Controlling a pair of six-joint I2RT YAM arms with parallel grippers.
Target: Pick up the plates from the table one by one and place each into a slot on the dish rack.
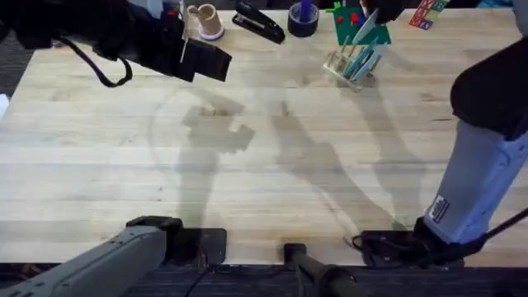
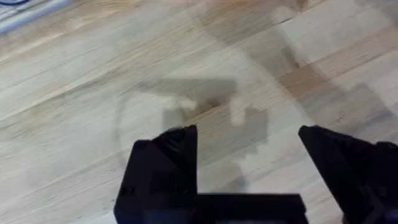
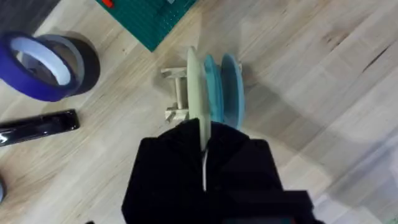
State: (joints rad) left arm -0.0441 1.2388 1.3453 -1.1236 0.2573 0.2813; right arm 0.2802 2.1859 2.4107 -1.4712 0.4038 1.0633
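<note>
Spanning the scene, the table lay bare in the middle. The left gripper hung open over the far left. At far right the dish rack held blue plates; the right gripper pinched the cream plate.
</note>
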